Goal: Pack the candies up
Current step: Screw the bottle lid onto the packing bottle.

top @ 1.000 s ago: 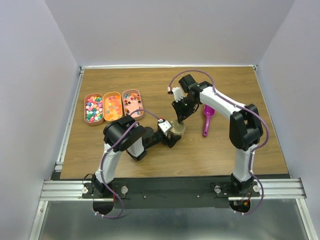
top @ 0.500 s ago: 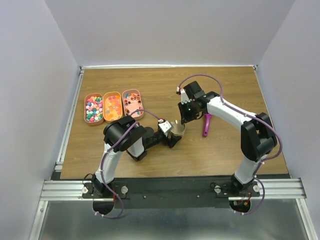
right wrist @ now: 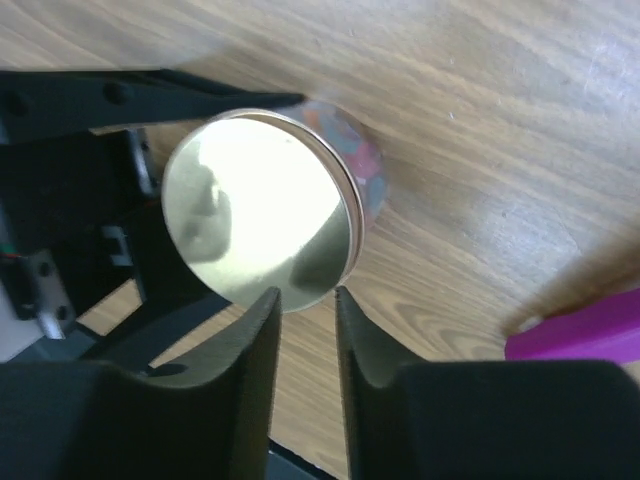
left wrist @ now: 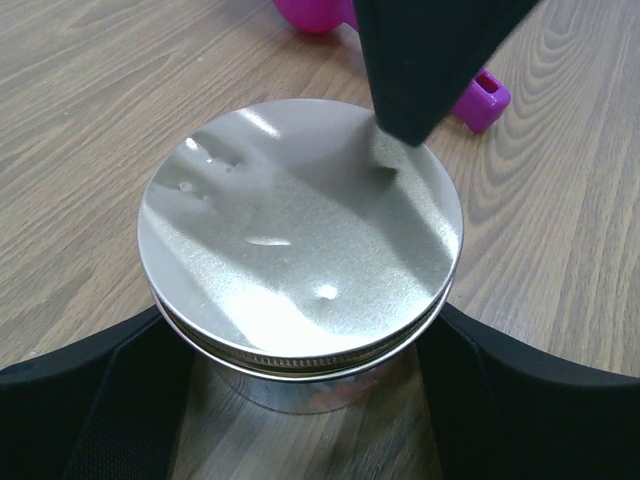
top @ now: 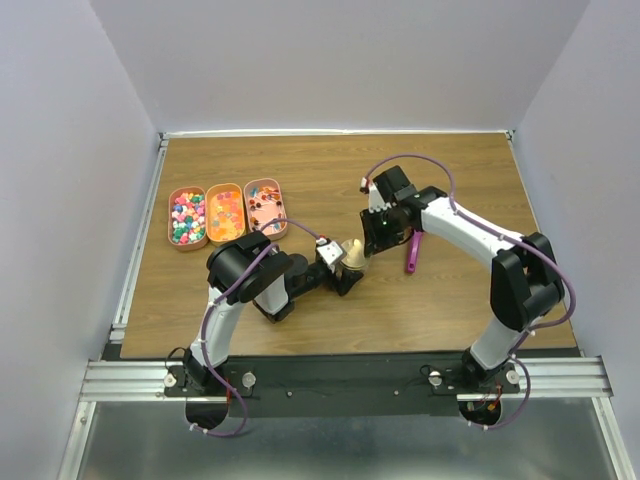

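Observation:
A small glass jar [top: 352, 252] with a silver metal lid [left wrist: 300, 230] stands on the table. My left gripper [top: 343, 264] is shut on the jar's body, one jaw on each side [left wrist: 300, 345]. Candies [right wrist: 365, 165] show through the jar's glass under the lid [right wrist: 255, 210]. My right gripper [top: 373, 238] is empty, its jaws only a narrow gap apart [right wrist: 305, 295], just right of the jar. One of its fingers [left wrist: 430, 60] touches the lid's far edge. More candies [top: 187, 218] fill the trays.
Three oblong peach trays [top: 168, 215] [top: 225, 212] [top: 264, 205] sit side by side at the left. A magenta scoop [top: 413, 245] lies right of the jar, also in the left wrist view [left wrist: 480, 100] and right wrist view [right wrist: 590, 335].
My right gripper moved from above the jar off to the right, beside the lid's edge. The left arm and jar have not moved.

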